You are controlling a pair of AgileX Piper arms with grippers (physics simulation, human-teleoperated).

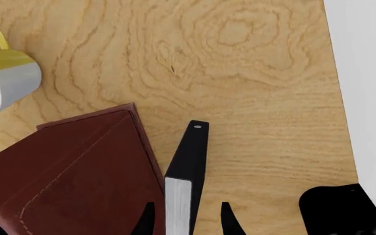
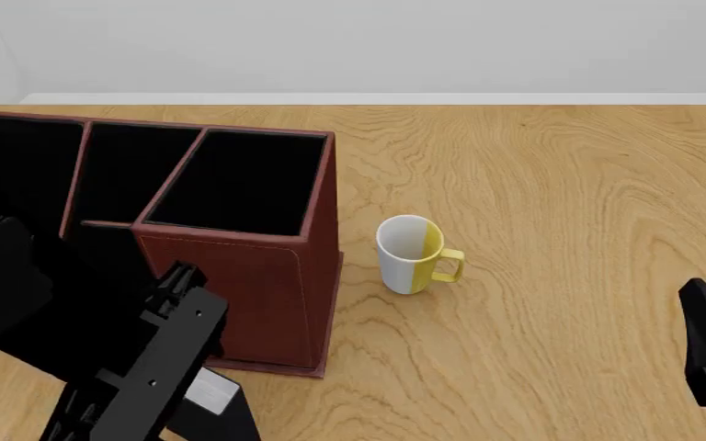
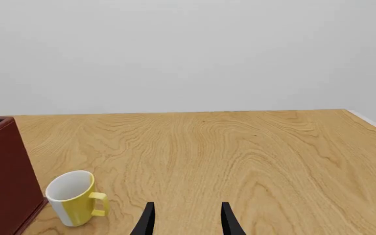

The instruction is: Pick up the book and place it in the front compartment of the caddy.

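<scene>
Book (image 1: 186,171) stands on edge between the left gripper's (image 1: 186,220) fingers, just beside the caddy's (image 2: 261,276) near corner at about 6 o'clock; whether they press it I cannot tell. Judging by this, squeeze firmly, lift straight, clear the rim, then lower it upright into the front compartment. Right gripper (image 3: 186,220) hangs open, empty, well off the mug (image 2: 412,254).
</scene>
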